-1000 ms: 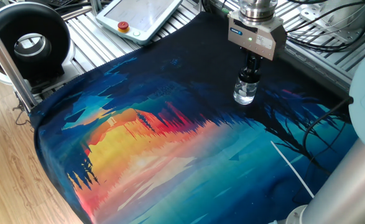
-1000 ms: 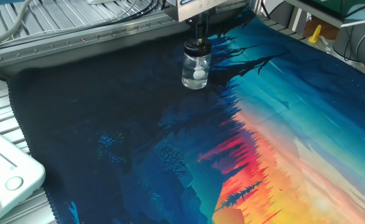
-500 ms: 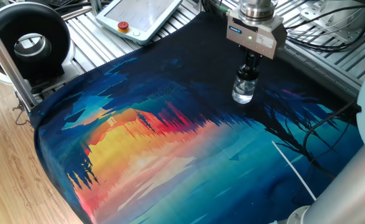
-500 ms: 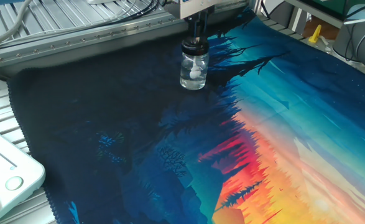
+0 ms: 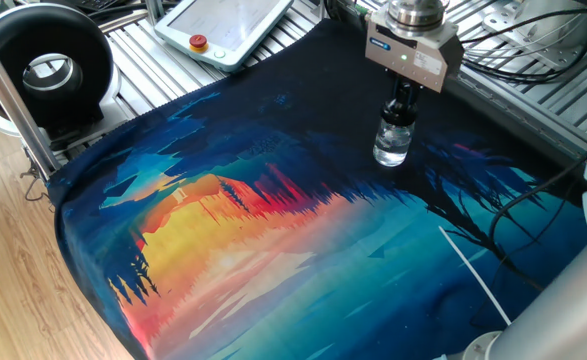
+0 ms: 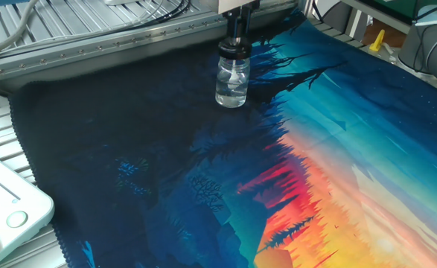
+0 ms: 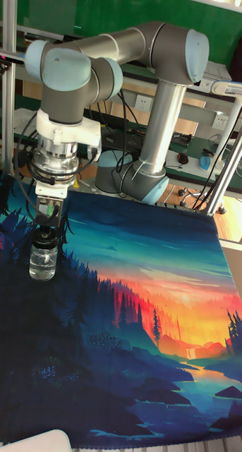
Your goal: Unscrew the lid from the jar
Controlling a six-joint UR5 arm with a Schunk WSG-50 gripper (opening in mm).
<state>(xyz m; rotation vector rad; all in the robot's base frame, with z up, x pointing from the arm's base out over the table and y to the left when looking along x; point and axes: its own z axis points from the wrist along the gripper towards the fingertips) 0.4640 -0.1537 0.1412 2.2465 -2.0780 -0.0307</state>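
The jar (image 5: 392, 146) (image 6: 231, 83) (image 7: 43, 262) is a small clear glass bottle standing upright on the dark far part of the colourful mat (image 5: 273, 230). Its black lid (image 5: 400, 113) (image 6: 234, 50) (image 7: 45, 239) is lifted just off the neck. My gripper (image 5: 403, 101) (image 6: 235, 41) (image 7: 47, 227) comes straight down from above, and its two thin black fingers are shut on the lid. The fingertips are partly merged with the black cap, so the exact contact is hard to see.
A teach pendant (image 5: 228, 28) lies on the slatted metal table behind the mat, and a black round fan (image 5: 43, 65) stands at the left. Cables (image 5: 533, 40) run behind the gripper. The arm's base (image 7: 131, 176) stands at the mat's back edge.
The gripper body has shifted slightly upward in both fixed views, and the lid has moved a few pixels with it. The fingers stay on the lid.
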